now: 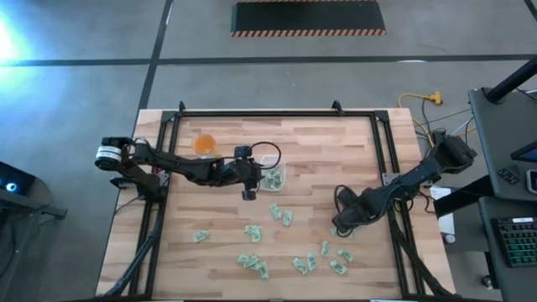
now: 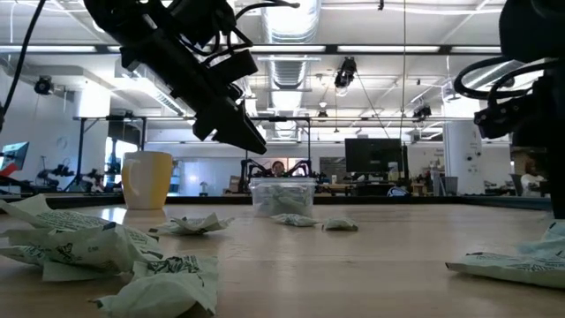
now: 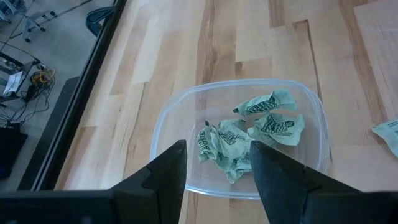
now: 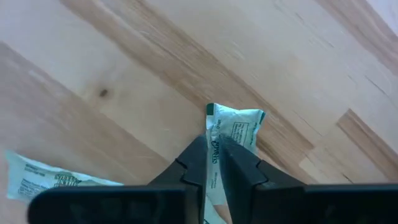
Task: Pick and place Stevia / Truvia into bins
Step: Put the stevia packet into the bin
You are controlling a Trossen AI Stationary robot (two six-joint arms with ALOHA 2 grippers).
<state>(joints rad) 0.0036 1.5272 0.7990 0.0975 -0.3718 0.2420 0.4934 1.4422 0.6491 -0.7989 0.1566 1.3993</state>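
A green sachet [image 4: 233, 134] is pinched between the narrowed fingers of the right gripper [image 4: 214, 163] low over the table [image 1: 336, 151], seemingly for lifting, while the left gripper [image 3: 214, 165] is held partly open and empty above the clear bin [image 3: 311, 109], where several sachets already lie.

Crumpled green-white sachets [image 1: 252, 262] lie scattered on the wood, several inside the clear container [image 3: 168, 118].

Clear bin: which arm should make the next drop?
Right. Its pincer is shut on a sachet at the table's right side. The left pincer hangs open and empty over the clear bin.
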